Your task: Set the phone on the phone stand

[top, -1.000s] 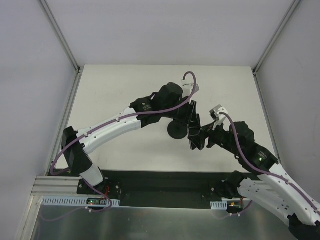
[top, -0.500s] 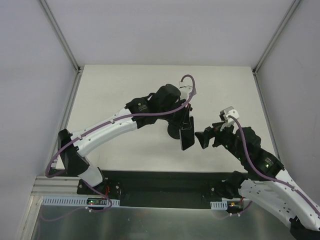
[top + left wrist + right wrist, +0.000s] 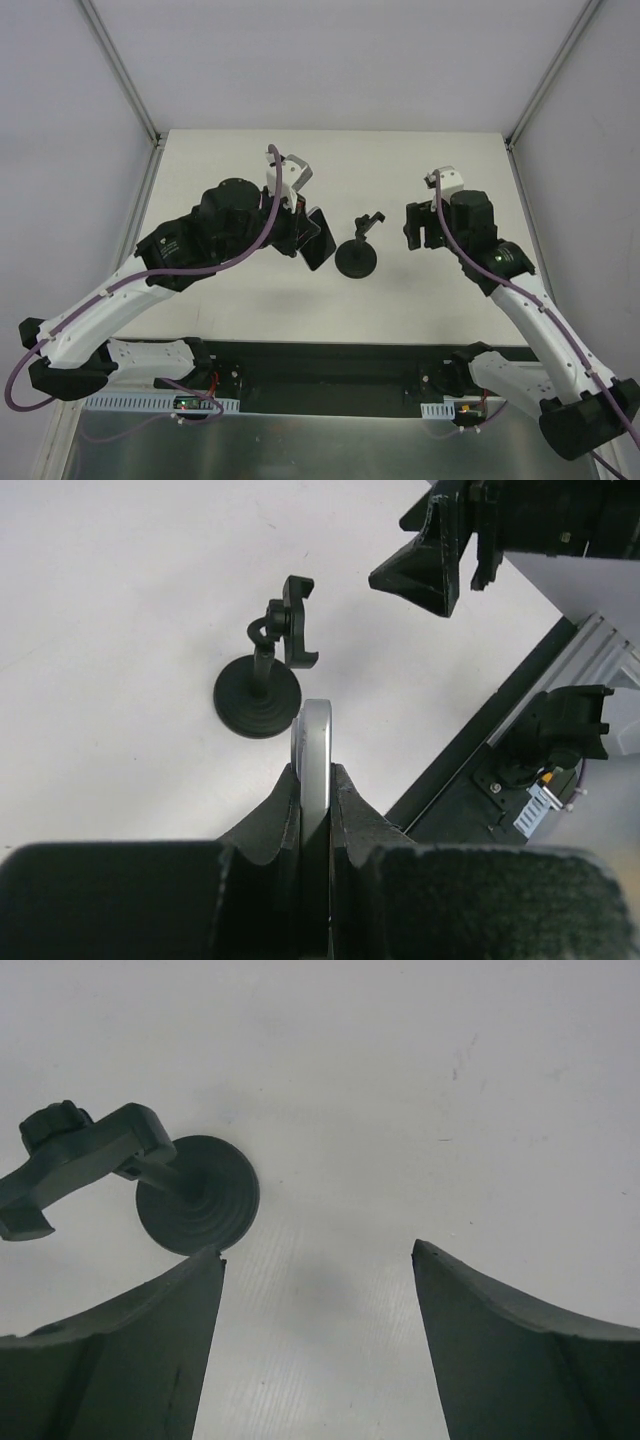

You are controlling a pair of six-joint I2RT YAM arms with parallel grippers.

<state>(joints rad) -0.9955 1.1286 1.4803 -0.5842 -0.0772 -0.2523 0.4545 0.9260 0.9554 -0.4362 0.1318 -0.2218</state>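
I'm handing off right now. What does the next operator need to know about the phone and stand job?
Left gripper: shut on the phone, pinching its two faces, with one thin edge pointing ahead.
Right gripper: open and empty, hovering to the right of the stand.
Phone: in the left gripper, just left of the stand in the top view and not touching it.
Stand: upright on the table, bracket empty.
Done: phone is in hand.
Left: carry it to the bracket, seat it, then release.
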